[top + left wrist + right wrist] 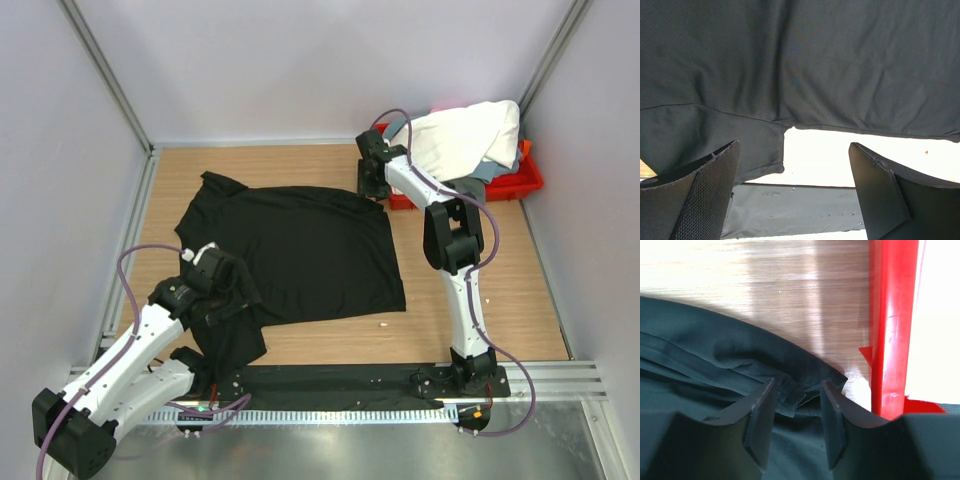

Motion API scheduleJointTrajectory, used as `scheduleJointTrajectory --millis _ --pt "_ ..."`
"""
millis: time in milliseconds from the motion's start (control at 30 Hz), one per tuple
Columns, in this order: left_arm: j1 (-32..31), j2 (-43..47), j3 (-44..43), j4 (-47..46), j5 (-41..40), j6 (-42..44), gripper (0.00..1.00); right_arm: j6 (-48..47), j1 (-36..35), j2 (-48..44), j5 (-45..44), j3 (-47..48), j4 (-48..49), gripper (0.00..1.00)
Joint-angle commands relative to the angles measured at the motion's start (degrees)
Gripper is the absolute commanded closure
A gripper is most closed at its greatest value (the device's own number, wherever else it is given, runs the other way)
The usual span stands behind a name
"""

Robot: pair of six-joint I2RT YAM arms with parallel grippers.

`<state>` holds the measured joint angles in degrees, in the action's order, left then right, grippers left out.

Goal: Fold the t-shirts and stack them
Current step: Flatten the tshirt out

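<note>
While black fabric t-shirt (pixel 300 250) lay spread, unfolded, on wooden surface (pixel 520 290), white fabric t-shirt (pixel 465 135) and grey fabric t-shirt (pixel 480 172) sat heaped in red plastic tray (pixel 530 180); nothing stacked. Left gripper (pixel 794 145) jaws wide, empty; right gripper (pixel 797 385) jaws half-open astride far hem corner.

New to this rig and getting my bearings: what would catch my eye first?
A black t-shirt lies spread across the middle of the wooden table. At the far right, a red tray holds a heaped white t-shirt. The right end effector straddles the black shirt's corner beside that tray.
</note>
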<state>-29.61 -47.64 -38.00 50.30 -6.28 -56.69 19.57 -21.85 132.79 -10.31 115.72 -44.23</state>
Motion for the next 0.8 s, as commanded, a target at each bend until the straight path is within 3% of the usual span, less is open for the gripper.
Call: scheduleJointTrajectory --millis 0,300,433,600,767 --pt "-0.2 0.1 0.3 -2.0 0.1 0.5 0.10 -0.5 0.0 -1.5 0.8 -0.1 1.5 0.55" --pt "-0.3 0.0 0.3 -1.9 -0.2 0.4 0.11 -0.7 0.1 -1.7 2.2 -0.7 2.1 0.67" --pt "-0.3 -0.1 0.3 -1.9 -0.2 0.4 0.11 -0.7 0.8 -1.3 4.1 -0.8 2.5 0.78" --pt "-0.4 -0.1 0.3 -1.9 -0.3 0.4 0.11 -0.5 1.3 -1.7 5.4 -1.4 3.0 0.98" --pt "-0.4 -0.3 0.3 -1.8 -0.5 0.3 0.11 -0.3 1.7 -1.6 5.3 0.9 3.0 0.99"
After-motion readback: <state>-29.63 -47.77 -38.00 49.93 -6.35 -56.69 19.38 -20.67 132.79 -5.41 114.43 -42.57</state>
